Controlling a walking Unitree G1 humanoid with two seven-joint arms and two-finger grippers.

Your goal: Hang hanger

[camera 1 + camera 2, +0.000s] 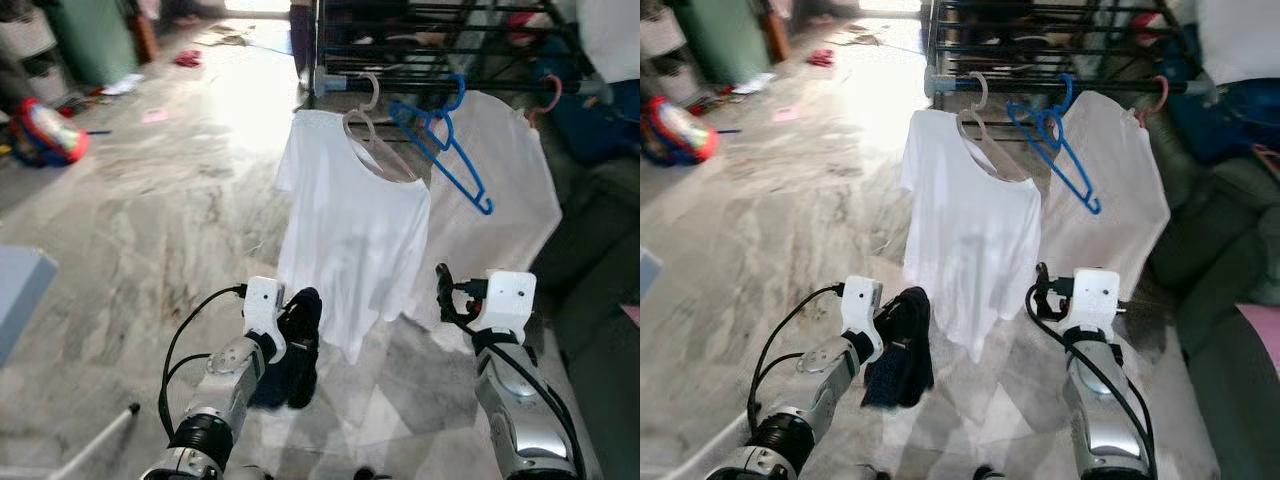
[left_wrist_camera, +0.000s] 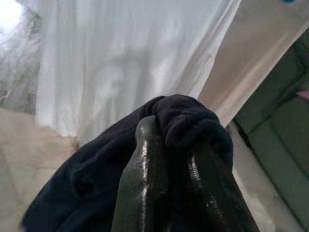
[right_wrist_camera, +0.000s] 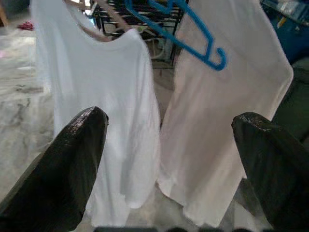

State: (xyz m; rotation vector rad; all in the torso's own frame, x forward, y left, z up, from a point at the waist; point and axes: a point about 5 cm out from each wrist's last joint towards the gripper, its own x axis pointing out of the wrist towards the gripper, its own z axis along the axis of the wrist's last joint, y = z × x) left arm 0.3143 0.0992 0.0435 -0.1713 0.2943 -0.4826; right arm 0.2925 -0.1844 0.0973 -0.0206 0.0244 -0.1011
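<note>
I see the rack (image 1: 440, 40) across the top centre of the head view, with three hangers on its front rail. A white shirt (image 1: 350, 230) hangs at centre on a pale hanger (image 1: 372, 135). A second, cream shirt (image 1: 505, 190) hangs to the right of it on a pink hanger (image 1: 545, 100). Between the two, a blue hanger (image 1: 445, 145) dangles bare and tilted, its hook over the rail and its lower end pointing down to the right, lying against the cream shirt.

My left gripper (image 1: 300, 335) sits low, left of centre, just in front of the white shirt's hem. Its fingers (image 2: 145, 169) are clamped on a dark cloth (image 2: 193, 121), which bunches over the tips and drapes down below them.

My right gripper (image 3: 169, 159) is at lower right of the head view, in front of the lower part of the cream shirt. Its jaws stand wide apart with nothing between them. In the right wrist view the blue hanger is at upper centre, well above and beyond the fingertips, apart from them.

A grey marble floor (image 1: 150, 220) fills the left, with a red and blue toy (image 1: 45, 135) at the left edge.
</note>
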